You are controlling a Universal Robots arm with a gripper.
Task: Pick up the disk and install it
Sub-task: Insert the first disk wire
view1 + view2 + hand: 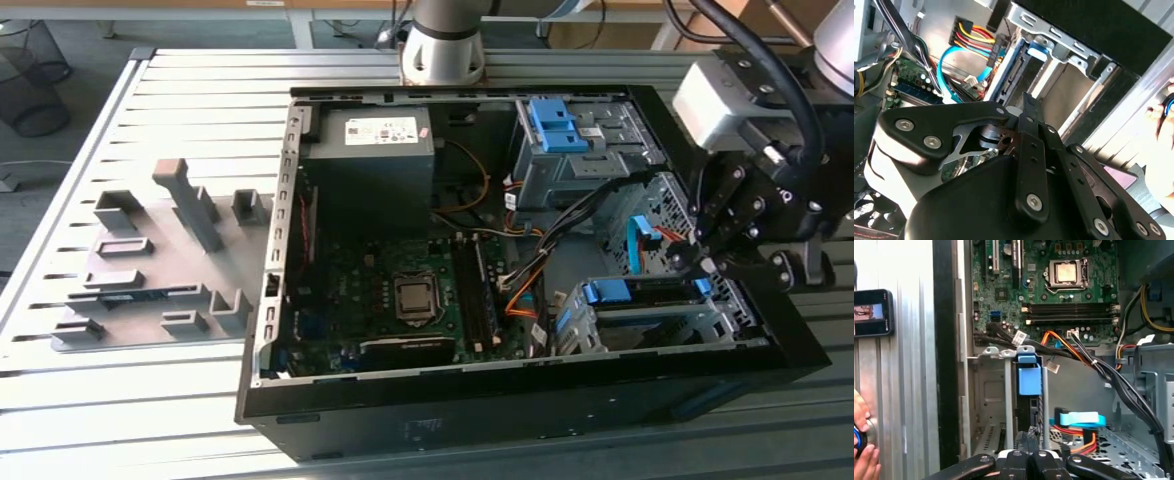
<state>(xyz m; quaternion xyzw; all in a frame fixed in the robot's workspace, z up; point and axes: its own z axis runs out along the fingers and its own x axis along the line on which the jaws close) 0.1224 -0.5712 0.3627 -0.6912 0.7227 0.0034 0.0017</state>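
Grey slatted metal makes the table, and on it lies an open black computer case with its circuit board in plain sight. In the corner of the case towards the exterior view's right sits a metal drive cage, and the disk is already inside it, with its blue rails running along the cage slot. The pick-up looks done, and the step in hand appears to be seating the disk fully. By my judgement that calls for a straight push along the rails, keeping clear of the blue and orange cables just beside the cage. The gripper stands at the disk's outer end. In the first wrist view its fingers are drawn together with no gap showing. Their tips meet the end of the disk, and nothing seems to be pinched between them.
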